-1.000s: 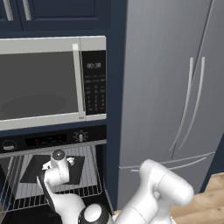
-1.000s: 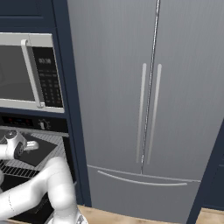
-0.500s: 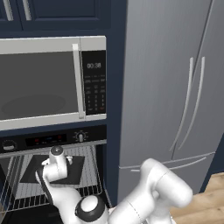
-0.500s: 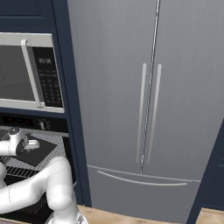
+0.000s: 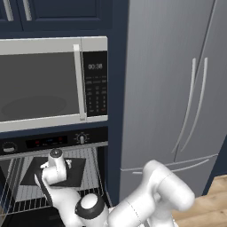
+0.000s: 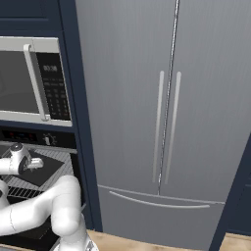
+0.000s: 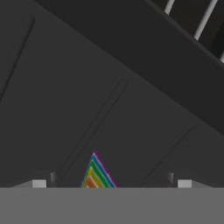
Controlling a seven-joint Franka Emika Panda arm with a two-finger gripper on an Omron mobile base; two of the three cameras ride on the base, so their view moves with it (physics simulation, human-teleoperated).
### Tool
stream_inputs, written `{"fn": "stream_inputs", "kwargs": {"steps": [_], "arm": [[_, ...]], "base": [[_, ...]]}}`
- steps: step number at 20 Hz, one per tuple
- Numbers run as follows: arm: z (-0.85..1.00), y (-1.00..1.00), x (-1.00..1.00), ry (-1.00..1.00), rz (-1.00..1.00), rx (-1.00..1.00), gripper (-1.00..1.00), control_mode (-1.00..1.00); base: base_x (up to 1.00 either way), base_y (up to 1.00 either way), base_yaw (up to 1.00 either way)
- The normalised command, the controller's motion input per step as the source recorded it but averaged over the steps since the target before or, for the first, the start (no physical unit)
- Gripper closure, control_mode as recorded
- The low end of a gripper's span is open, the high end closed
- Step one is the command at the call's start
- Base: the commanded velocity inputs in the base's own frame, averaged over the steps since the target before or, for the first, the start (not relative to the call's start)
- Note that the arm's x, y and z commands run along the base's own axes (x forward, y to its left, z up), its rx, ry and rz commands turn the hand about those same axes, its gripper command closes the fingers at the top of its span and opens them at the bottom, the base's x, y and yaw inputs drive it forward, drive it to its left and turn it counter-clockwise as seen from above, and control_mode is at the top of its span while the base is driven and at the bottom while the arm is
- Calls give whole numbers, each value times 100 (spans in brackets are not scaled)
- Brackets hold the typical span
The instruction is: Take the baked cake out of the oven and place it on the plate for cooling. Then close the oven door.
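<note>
My gripper [image 7: 111, 183] hangs spread wide just above a rainbow-striped cake wedge [image 7: 97, 173] on a dark tray [image 5: 73, 170] inside the open oven [image 5: 53, 177]. Beyond, wire racks [image 7: 203, 19] cross. I risk jamming a fingertip into the soft cake and crushing it.

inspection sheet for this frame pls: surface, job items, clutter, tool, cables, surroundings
Surface: wire rack inside the open oven, carrying a dark baking tray.
Job's things: rainbow-striped cake slice lies on the tray, close ahead of the tool in the hand view. Oven door: lowered open, partly seen below the rack. Plate: nothing seen.
Clutter: nothing seen.
Tool: the tool is open, reaching into the oven over the tray, the slice between its fingertips; whether it touches cannot be told.
Cables: nothing seen.
Surroundings: microwave above the oven, steel fridge to the right, navy cabinets on top, wood floor.
</note>
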Motion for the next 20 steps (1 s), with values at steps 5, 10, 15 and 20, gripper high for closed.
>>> {"fn": "stream_inputs", "kwargs": {"steps": [5, 10, 15, 20], "arm": [[-3, 0, 4, -1, 0, 0, -100, -100], [-19, 0, 7, -2, 0, 0, -100, -100], [-23, 0, 10, -7, 0, 0, -100, -100], [-25, 0, 8, -7, 0, 0, -100, -100]], "base": [[0, 0, 0], [0, 0, 0], [0, 0, 0], [0, 0, 0]]}}
